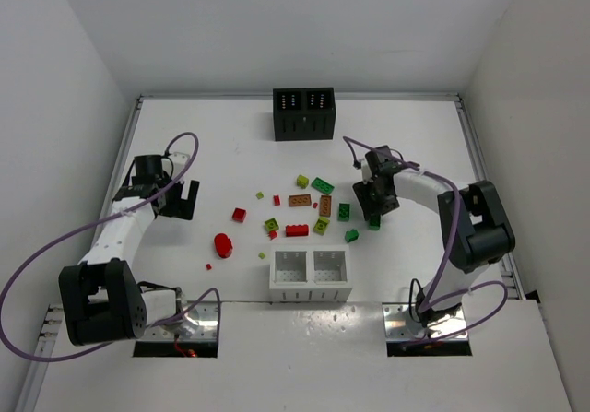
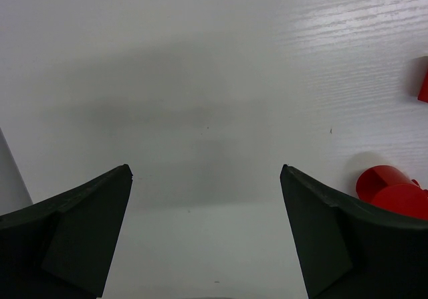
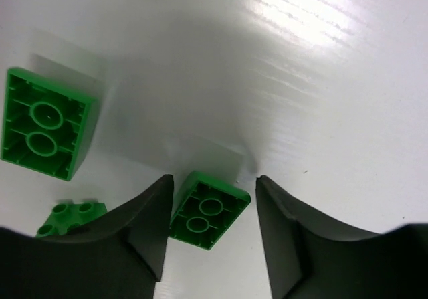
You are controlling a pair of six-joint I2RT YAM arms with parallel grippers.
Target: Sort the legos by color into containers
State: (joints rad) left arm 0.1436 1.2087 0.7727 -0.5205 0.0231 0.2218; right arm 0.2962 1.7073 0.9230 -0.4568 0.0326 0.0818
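Right gripper [image 3: 212, 185] down at a green brick [image 3: 208, 213], left gripper [image 2: 206, 205] spread wide above the table [image 1: 415, 135]
In the right wrist view the two black fingers [image 3: 134, 245] stand on either side of the small brick, which lies underside up; the jaws are not closed, with a thin gap at the right finger. A bigger green brick [image 3: 45, 124] lies near, also underside up. The other legos [image 1: 309, 211] are scattered in the middle of the table, between the white box [image 1: 311, 293] near the arm bases and the black box [image 1: 303, 128] at the far edge. A red rounded piece [image 2: 391, 190] lies just beside the left gripper's right finger
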